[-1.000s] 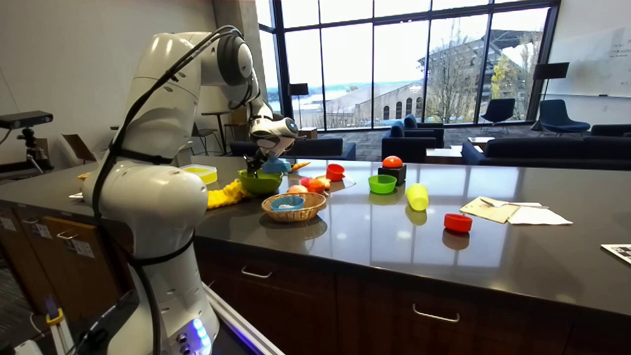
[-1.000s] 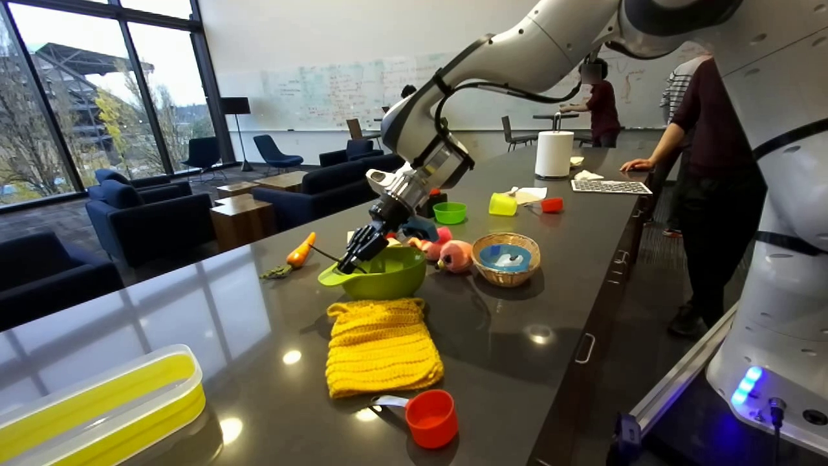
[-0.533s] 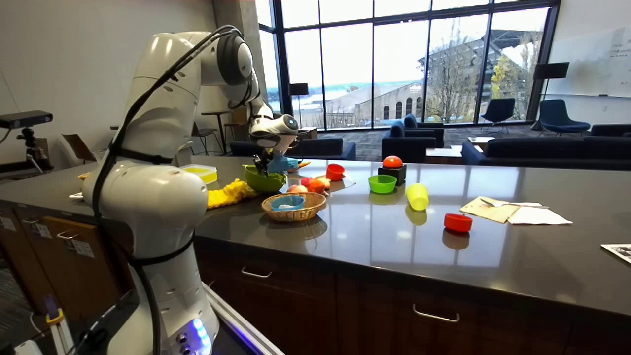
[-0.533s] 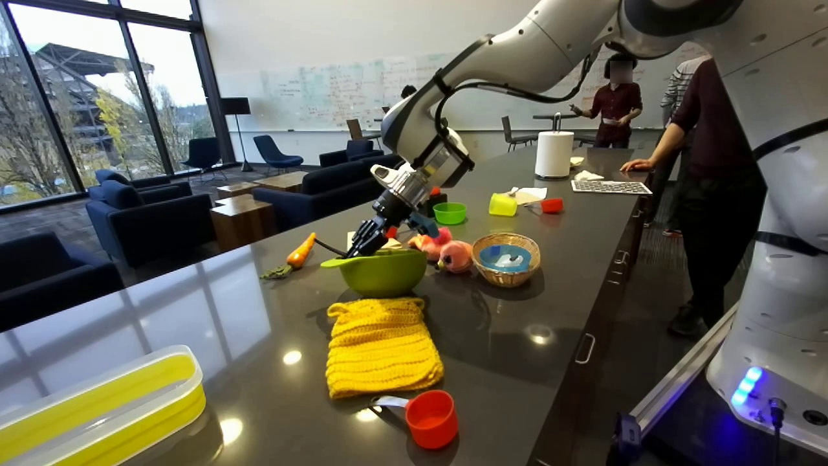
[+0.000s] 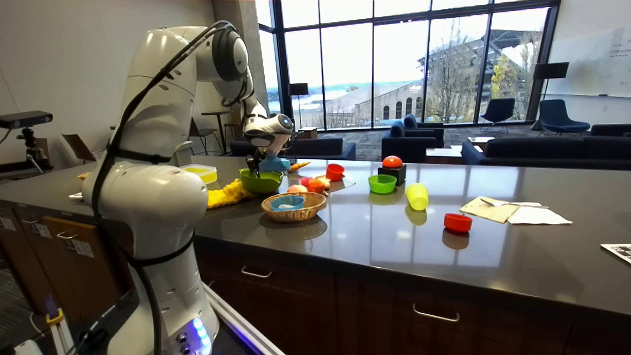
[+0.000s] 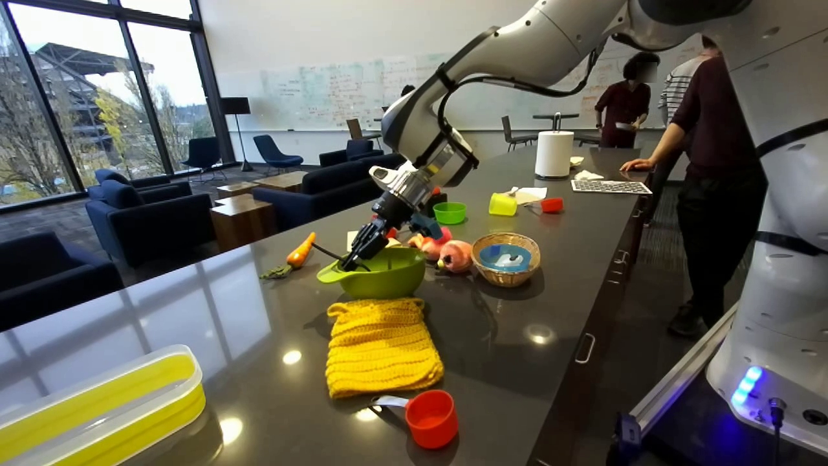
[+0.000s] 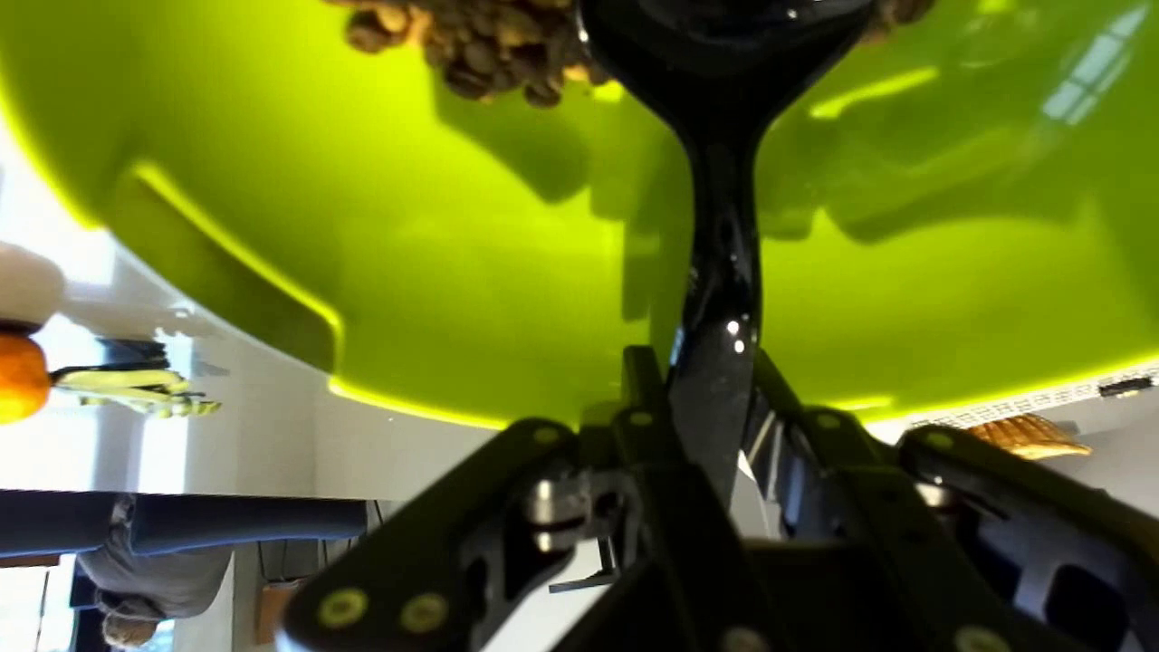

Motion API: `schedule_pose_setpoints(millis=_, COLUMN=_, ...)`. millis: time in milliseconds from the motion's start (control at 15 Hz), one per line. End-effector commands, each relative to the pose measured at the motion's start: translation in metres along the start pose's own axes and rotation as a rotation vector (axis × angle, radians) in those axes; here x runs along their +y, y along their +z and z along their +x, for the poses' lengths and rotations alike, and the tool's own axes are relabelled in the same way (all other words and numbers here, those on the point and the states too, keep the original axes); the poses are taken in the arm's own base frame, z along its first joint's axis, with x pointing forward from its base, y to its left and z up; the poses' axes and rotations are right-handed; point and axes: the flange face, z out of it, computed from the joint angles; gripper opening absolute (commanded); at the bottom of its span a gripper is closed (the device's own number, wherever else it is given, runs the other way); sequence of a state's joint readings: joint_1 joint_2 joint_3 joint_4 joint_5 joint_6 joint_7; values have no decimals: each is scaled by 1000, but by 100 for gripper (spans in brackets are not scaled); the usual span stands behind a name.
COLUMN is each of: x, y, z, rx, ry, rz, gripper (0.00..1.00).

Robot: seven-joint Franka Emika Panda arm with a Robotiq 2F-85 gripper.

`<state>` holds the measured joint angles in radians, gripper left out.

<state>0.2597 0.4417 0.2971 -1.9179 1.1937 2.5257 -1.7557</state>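
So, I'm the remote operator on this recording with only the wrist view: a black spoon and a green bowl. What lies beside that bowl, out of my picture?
Observer: In both exterior views, a yellow knitted cloth lies beside the green bowl.
Operator: Is my approach upright or slanted?
Observer: Slanted: the gripper points down at an angle, its tips at the green bowl.
Operator: Any other container nearby?
Observer: Yes, a wicker basket with a blue bowl in it.
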Motion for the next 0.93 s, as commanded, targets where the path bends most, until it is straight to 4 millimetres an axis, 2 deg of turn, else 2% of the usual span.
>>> schedule_pose_setpoints(millis=0, x=-24, y=-6, z=12, rx=-19, ry=23, rz=34, gripper=6)
schedule_pose_setpoints(millis=400, x=-28, y=-7, z=21, rx=-44, ry=8, rz=16, gripper=6)
schedule_pose_setpoints(millis=667, x=-29, y=-20, z=17, rx=-80, ry=9, rz=-32, gripper=6)
schedule_pose_setpoints(millis=867, x=-37, y=-26, z=18, rx=-110, ry=10, rz=-60, gripper=6)
